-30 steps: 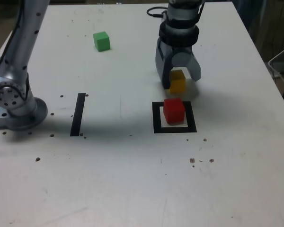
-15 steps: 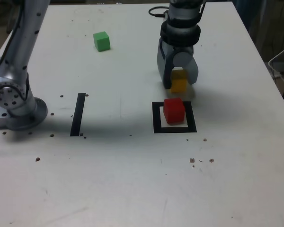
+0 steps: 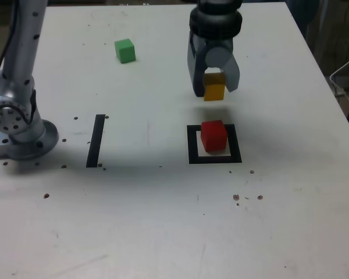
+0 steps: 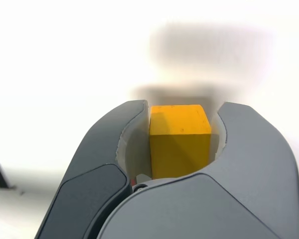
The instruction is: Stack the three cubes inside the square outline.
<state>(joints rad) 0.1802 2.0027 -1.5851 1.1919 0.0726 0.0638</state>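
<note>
Yellow cube (image 3: 214, 87): clamped between both fingers of the gripper (image 3: 215, 89), raised above the table (image 3: 151, 215), its shadow apart beneath it. Red cube (image 3: 213, 136): standing inside the square outline (image 3: 193, 159), presumably as the stack's base, hence the yellow's carriage near it. Green cube (image 3: 125, 51): on the table, well apart, evidently reserved for the top.

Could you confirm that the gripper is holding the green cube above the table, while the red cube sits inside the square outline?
The held cube is wrong: the gripper is holding the yellow cube above the table, as the exterior and wrist views show. The red cube does sit inside the square outline.
</note>
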